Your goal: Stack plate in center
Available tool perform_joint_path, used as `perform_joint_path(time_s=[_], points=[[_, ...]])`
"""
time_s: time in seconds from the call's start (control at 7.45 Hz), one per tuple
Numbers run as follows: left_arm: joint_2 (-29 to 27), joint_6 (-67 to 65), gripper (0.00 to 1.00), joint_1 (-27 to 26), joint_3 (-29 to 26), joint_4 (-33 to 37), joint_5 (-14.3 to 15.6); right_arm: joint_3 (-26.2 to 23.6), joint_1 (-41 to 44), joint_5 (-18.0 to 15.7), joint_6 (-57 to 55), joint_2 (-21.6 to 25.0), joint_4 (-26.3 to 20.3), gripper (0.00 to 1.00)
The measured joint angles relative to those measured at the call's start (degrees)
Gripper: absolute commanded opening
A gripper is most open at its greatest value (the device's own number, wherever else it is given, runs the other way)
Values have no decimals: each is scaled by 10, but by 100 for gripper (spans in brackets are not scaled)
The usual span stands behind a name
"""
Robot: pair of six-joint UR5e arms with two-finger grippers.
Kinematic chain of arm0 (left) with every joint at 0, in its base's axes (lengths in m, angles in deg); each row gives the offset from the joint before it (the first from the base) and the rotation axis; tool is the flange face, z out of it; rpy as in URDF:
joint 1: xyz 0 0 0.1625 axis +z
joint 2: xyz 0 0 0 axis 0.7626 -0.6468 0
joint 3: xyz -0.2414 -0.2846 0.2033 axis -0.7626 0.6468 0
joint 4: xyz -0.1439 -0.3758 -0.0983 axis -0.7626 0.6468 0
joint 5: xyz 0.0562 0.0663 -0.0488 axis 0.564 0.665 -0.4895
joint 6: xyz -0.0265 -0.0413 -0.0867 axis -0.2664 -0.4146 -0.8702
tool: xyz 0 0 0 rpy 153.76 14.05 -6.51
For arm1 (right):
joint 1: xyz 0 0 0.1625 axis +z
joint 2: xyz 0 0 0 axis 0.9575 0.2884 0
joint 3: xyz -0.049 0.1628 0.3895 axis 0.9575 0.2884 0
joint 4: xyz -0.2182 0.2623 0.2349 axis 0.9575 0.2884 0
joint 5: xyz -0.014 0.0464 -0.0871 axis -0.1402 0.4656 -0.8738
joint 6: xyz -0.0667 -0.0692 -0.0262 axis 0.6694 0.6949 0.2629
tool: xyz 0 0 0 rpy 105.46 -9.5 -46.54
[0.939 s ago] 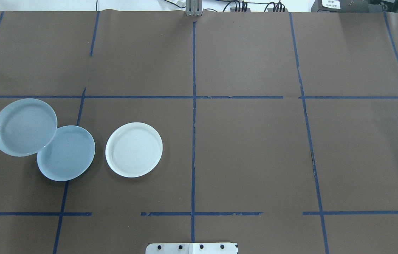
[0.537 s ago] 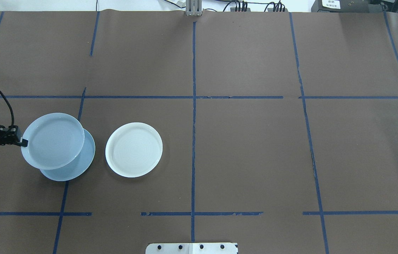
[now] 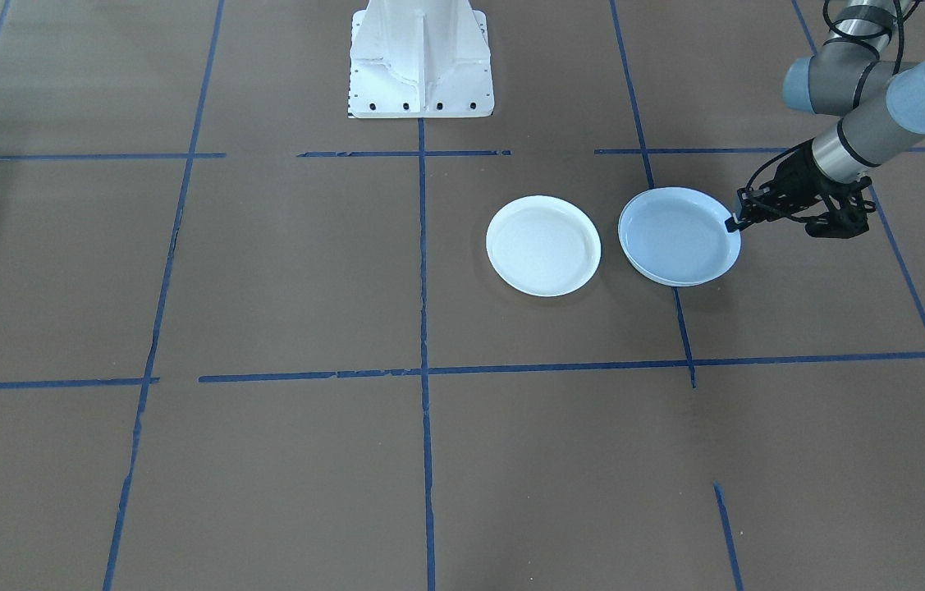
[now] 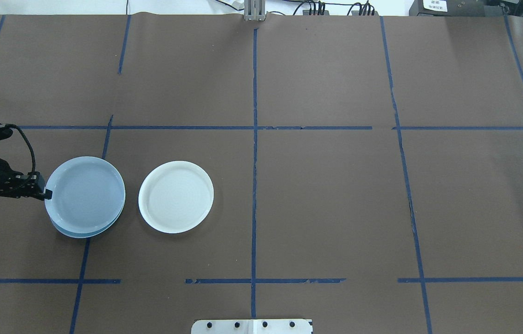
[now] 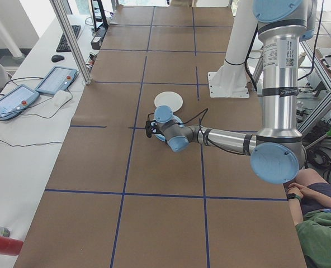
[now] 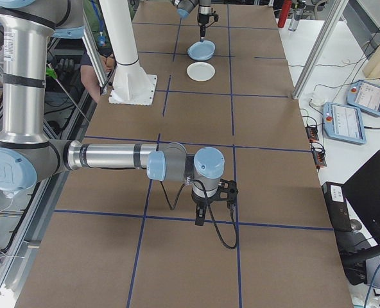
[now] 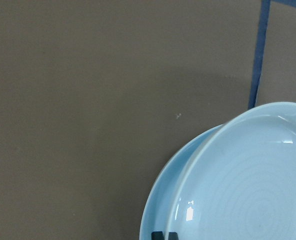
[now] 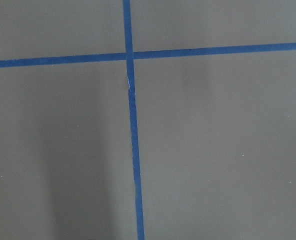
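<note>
My left gripper (image 4: 47, 193) is shut on the left rim of a glossy pale blue plate (image 4: 86, 194) with concentric rings. That plate hangs almost squarely over the center, the matte blue-grey plate (image 4: 72, 231), of which only a thin crescent shows at the near-left edge. The left wrist view shows the held plate (image 7: 253, 185) above the center plate (image 7: 170, 202); I cannot tell if they touch. In the front-facing view, the gripper (image 3: 733, 223) grips the held plate (image 3: 680, 236). My right gripper (image 6: 203, 218) hovers low over bare table far to the right; I cannot tell its state.
A whiter plate (image 4: 176, 196) lies just right of the stack, a small gap between them. The robot's base (image 3: 421, 57) stands at the table's near middle edge. A seated person (image 5: 316, 223) is beside the table's left end. Blue tape lines cross the brown table cover.
The left gripper has carried the glossy plate to the right and toward the robot, from beside the center plate to nearly straight over it, still shut on its rim.
</note>
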Motion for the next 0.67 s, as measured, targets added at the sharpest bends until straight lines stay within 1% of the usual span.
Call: perform_joint_path(time_s=[0.27,0.4,0.67], points=[[0,0,100,1,3,-1,-3,0,0,0,0,0,0,100],[-1,-3,100,1,14,-5,-6,0,0,0,0,0,0,100],[-10,-40,100,5,68,-39,-11,0,0,0,0,0,0,100]])
